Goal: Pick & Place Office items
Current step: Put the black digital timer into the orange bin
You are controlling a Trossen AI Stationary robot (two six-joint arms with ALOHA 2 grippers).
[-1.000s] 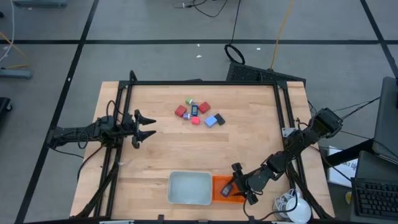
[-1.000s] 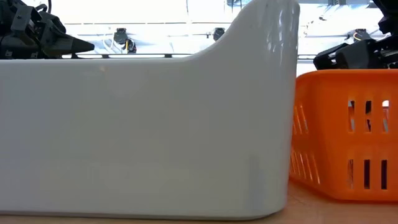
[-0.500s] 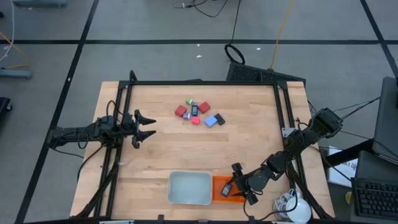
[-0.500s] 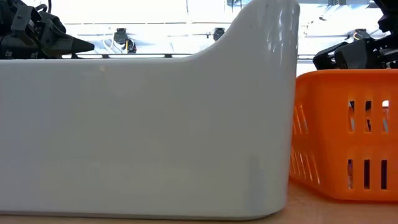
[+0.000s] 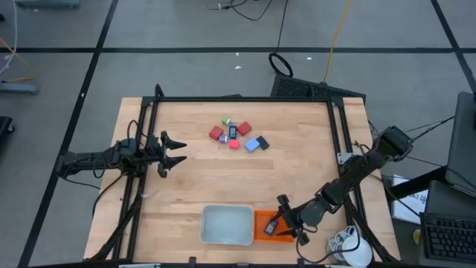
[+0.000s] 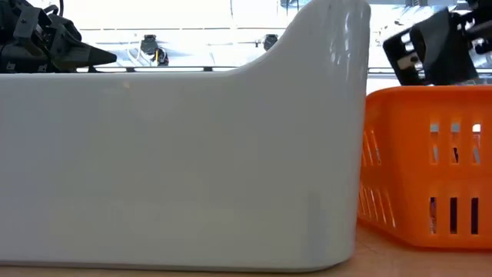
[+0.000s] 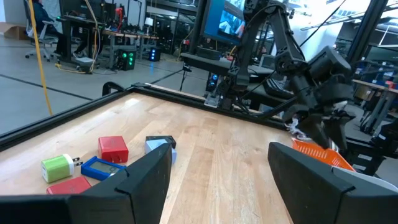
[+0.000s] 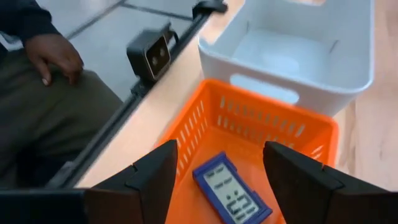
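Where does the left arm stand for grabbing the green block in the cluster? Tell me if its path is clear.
Probably not. The left gripper hovers open at the table's left side, pointing toward the small green block. A red block lies between them. The red block sits close beside the green one, so the grasp may be tight.

We see small office items clustered mid-table, a green block [image 5: 226, 120], two red blocks [image 5: 216, 134], a pink one [image 5: 233, 144], a blue one [image 5: 257, 144], a white-blue piece [image 5: 233, 132] upright among them, a blue-framed digital clock [image 8: 231, 196] lying flat in the orange basket [image 8: 189, 134].
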